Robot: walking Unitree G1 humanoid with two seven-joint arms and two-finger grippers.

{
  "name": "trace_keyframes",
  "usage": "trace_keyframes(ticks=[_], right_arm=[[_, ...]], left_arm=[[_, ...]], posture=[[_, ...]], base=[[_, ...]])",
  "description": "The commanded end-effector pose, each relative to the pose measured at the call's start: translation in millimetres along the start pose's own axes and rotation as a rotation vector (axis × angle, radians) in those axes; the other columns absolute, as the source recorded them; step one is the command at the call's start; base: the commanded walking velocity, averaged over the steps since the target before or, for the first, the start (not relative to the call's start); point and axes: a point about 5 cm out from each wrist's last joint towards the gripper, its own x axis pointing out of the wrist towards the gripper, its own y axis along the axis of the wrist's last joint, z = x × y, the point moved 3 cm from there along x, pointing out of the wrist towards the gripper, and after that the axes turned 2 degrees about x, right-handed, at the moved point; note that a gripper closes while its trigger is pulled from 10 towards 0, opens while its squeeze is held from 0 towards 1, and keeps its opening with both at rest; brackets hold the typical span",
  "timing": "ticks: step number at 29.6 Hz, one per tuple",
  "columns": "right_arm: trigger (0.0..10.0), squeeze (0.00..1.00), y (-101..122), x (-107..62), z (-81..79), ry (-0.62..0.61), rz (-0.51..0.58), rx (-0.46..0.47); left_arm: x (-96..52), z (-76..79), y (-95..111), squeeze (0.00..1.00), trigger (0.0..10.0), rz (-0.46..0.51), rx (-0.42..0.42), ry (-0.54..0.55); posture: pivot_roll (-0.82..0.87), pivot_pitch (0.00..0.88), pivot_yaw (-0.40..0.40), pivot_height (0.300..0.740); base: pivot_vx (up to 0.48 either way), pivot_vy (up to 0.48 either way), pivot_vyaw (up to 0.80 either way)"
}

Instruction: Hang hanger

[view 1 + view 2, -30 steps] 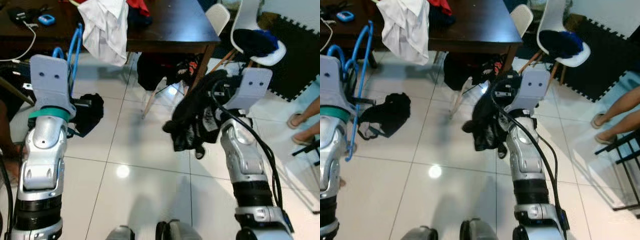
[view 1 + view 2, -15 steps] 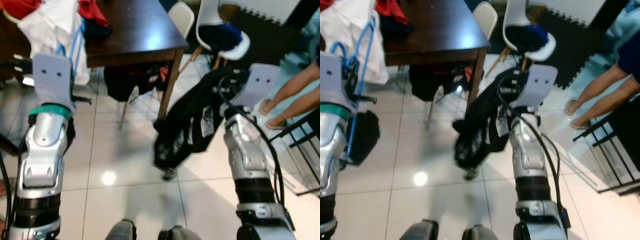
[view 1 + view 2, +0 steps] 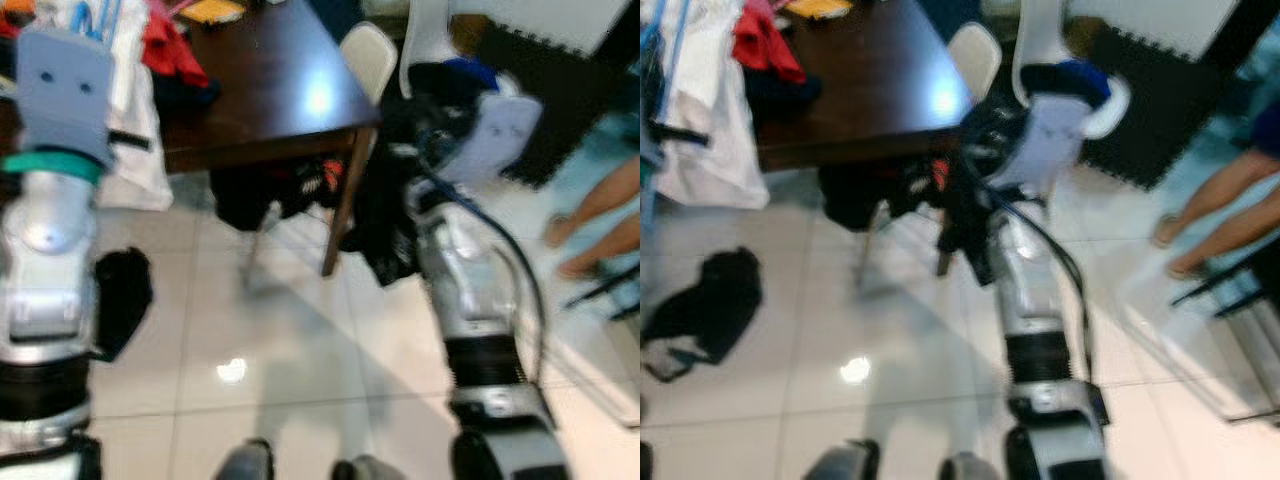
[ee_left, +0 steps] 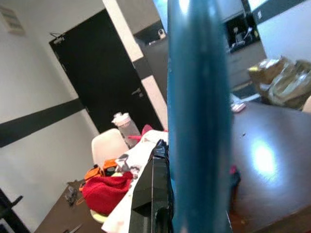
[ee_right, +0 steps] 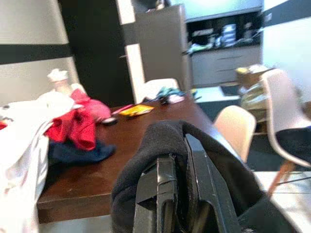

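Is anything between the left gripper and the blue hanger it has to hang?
No. In the left wrist view the blue plastic hanger lies right against the left gripper's black fingers, with nothing between them. Where it should hang cannot be made out. The right gripper holds a black garment.

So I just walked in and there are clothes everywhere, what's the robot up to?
It stands beside the dark wooden table, which is piled with clothes. Its right gripper is shut on a black garment that hangs down in front of the right arm. Its left gripper holds a blue plastic hanger up by the table. The garment is not on the hanger yet. A person's bare legs show to the right.
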Motion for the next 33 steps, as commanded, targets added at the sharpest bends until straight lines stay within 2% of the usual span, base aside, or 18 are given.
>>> trace_keyframes(ticks=[1, 9, 13, 20, 25, 26, 29, 30, 33], right_arm=[[10.0, 0.0, 10.4, 4.2, 1.5, 0.0, 0.048, -0.001], [10.0, 0.0, 37.6, 18.1, -5.8, 0.04, 0.143, -0.036], [10.0, 0.0, 64.9, 31.6, -10.9, 0.053, 0.232, -0.033], [10.0, 0.0, 74.3, 36.6, -11.9, 0.042, 0.268, -0.007], [10.0, 0.0, 82.9, 35.9, -9.7, 0.023, 0.318, -0.029], [10.0, 0.0, 88.0, 35.8, -9.1, 0.017, 0.343, -0.043], [10.0, 0.0, 124.5, 46.1, -12.0, 0.027, 0.472, -0.105], [10.0, 0.0, 124.5, 46.1, -12.0, 0.027, 0.472, -0.105], [10.0, 0.0, 153.9, 54.9, -19.7, 0.038, 0.577, -0.093]], left_arm=[[2.5, -3.5, 7.9, 0.0, 10.0, 0.025, 0.006, 0.003], [9.1, -5.0, 13.8, 0.0, 10.0, 0.047, 0.009, 0.01], [9.0, -2.7, 14.8, 0.0, 10.0, 0.054, 0.009, 0.008], [6.7, -5.3, 14.6, 0.0, 10.0, 0.053, 0.015, 0.014], [5.6, -7.4, 15.2, 0.0, 10.0, 0.056, 0.026, 0.016], [5.3, -7.6, 15.4, 0.0, 10.0, 0.057, 0.029, 0.015], [4.4, -8.2, 19.2, 0.0, 10.0, 0.074, 0.036, 0.012], [4.4, -8.2, 19.2, 0.0, 10.0, 0.074, 0.036, 0.012], [1.8, -8.5, 21.9, 0.0, 10.0, 0.088, 0.055, 0.011]], posture=[[0.2, 0.088, 0.035, 0.74], [0.2, 0.088, 0.032, 0.74], [0.2, 0.08, 0.016, 0.74], [0.22, 0.076, 0.007, 0.74], [0.22, 0.072, 0.007, 0.74], [0.22, 0.072, 0.007, 0.74], [0.22, 0.066, 0.003, 0.74], [0.22, 0.066, 0.003, 0.74], [0.23, 0.065, -0.003, 0.74]], base=[[0.435, 0.0, 0.0], [0.437, 0.0, 0.0], [0.439, 0.0, 0.0], [0.439, 0.0, 0.0], [0.439, 0.0, 0.0], [0.439, 0.0, 0.0], [0.435, 0.0, 0.0], [0.435, 0.0, 0.0], [0.439, 0.0, 0.0]])
